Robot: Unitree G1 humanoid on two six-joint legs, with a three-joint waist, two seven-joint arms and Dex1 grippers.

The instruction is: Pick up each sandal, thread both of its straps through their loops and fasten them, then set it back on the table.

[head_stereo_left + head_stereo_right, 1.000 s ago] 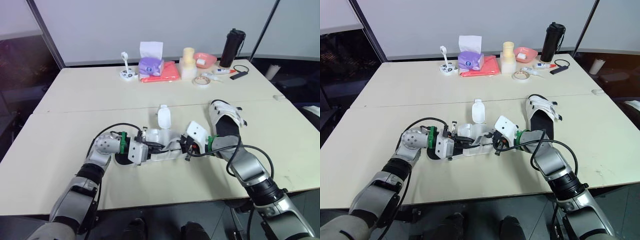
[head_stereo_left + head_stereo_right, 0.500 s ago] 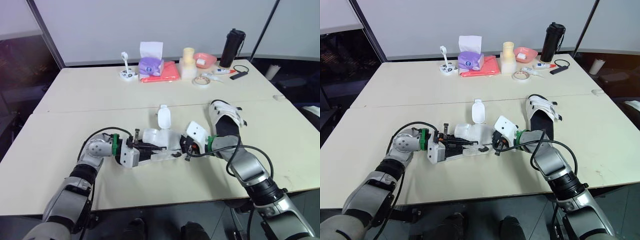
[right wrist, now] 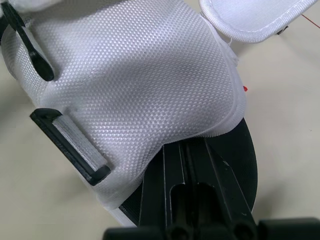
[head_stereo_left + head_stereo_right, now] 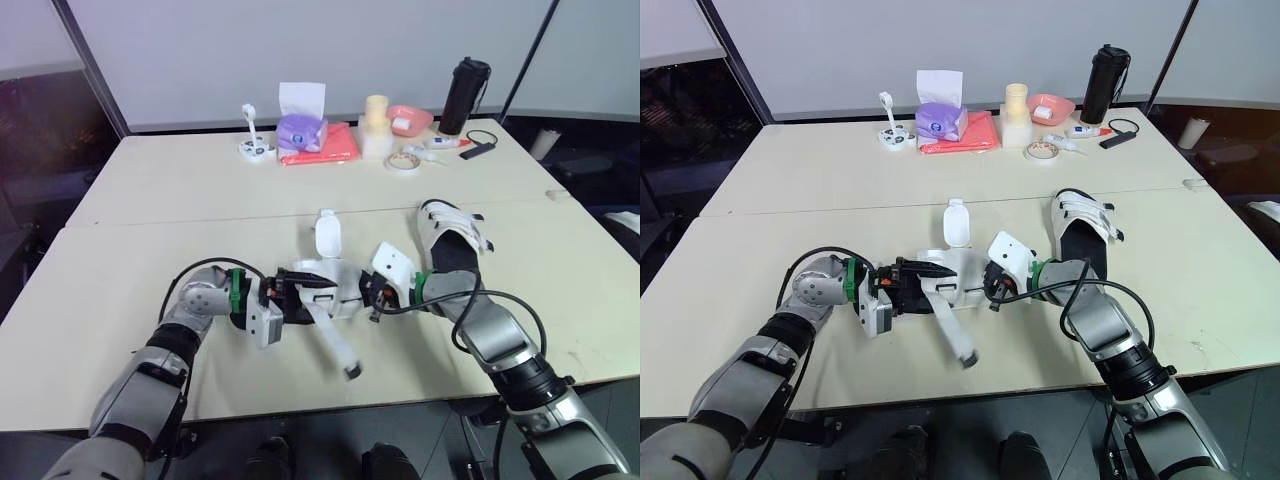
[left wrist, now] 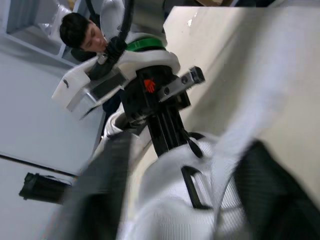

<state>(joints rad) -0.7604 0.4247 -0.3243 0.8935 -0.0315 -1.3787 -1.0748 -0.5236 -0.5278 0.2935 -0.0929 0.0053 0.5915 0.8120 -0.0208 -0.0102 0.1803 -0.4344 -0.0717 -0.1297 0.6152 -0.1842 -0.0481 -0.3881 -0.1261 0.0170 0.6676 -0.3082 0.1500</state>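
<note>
Left eye view: the left arm reaches in from the robot's near left. Its elbow is bent outward, and the forearm lies low over the cream table (image 4: 150, 210). The wrist is turned so the left gripper (image 4: 298, 295) points straight at the right gripper (image 4: 372, 297). The left gripper's fingers are about half open, one on each side of the white mesh upper of a sandal (image 4: 330, 285). In the left wrist view that upper sits between the two dark fingers.

The sandal has a black sole and sits directly ahead of the left fingertips, caught between the two grippers. A loose white strap (image 4: 333, 340) trails from it toward the robot, passing the near side of the left gripper. Its end is free and unthreaded. A black loop (image 3: 70, 147) sits on the side of the upper, close to the right gripper's tips.

The right gripper meets the sandal from the opposite side. In the right wrist view its fingers are clenched together on the edge of the black sole, just under the white upper. The right forearm runs back from the gripper to the right and toward the robot, with the elbow bent near the table's front edge.

Just beyond the right wrist, a second sandal (image 4: 452, 245) lies flat on the table with its straps across it. A small white oval object (image 4: 327, 233) lies just beyond the gap between the grippers.
</note>
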